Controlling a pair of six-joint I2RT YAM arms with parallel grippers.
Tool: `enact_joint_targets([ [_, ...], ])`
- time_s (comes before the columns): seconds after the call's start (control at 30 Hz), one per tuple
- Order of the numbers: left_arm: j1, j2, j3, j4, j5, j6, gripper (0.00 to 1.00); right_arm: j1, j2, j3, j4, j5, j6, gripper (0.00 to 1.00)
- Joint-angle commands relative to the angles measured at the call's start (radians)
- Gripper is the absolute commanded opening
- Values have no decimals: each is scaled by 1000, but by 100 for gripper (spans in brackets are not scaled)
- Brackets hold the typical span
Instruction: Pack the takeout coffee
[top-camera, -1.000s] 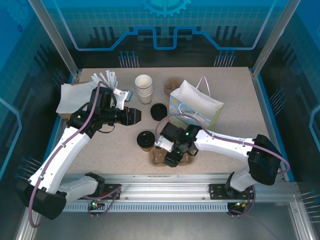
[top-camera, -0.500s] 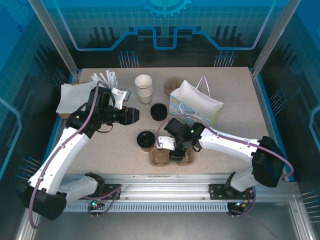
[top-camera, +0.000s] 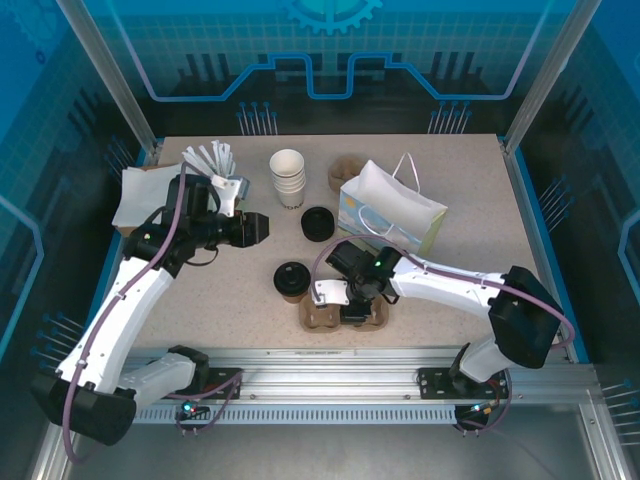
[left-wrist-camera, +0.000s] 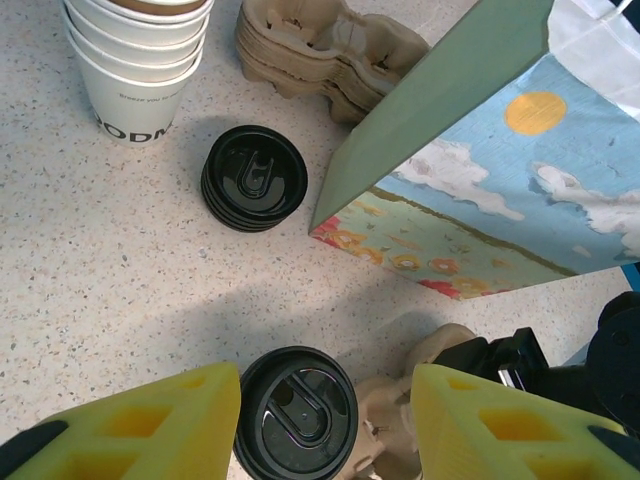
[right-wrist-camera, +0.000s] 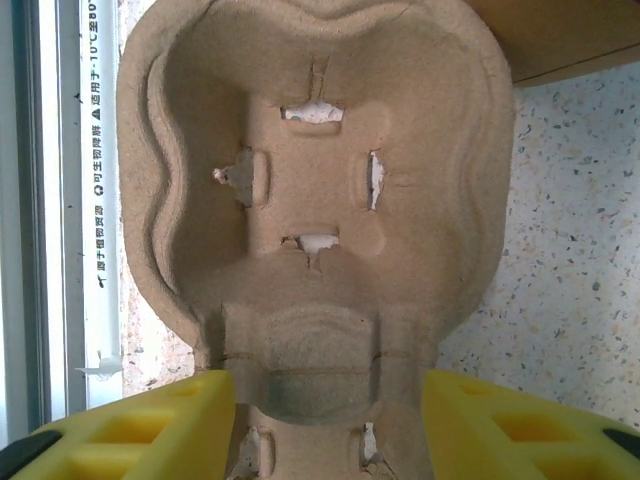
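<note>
The takeout coffee (top-camera: 292, 278) stands mid-table, just beside the pulp carrier's (top-camera: 322, 318) left end. It is likely light, thin-walled and slick-lidded, so grip the paper body gently. The left gripper (top-camera: 258, 228) hangs empty, jaws apart, far-left of it; the right gripper (right-wrist-camera: 328, 420) straddles the carrier, pinching or not I cannot tell.

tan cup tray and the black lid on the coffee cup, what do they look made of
The tan moulded cup tray looks like pressed paper pulp: matte, fibrous, ragged torn slots. The round black lid on the brownish takeout coffee cup looks like glossy moulded plastic: it shows highlights and crisp embossed ridges.
</note>
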Motion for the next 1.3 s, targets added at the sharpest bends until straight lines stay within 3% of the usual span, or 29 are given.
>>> enact_joint_targets([
  [0.0,16,-21,-20,-7,16,20,50,-6,17,0,13,-10,-23,52],
  [1.27,33,-16,-39,15,63,21,51,0,115,19,-5,14,-26,41],
])
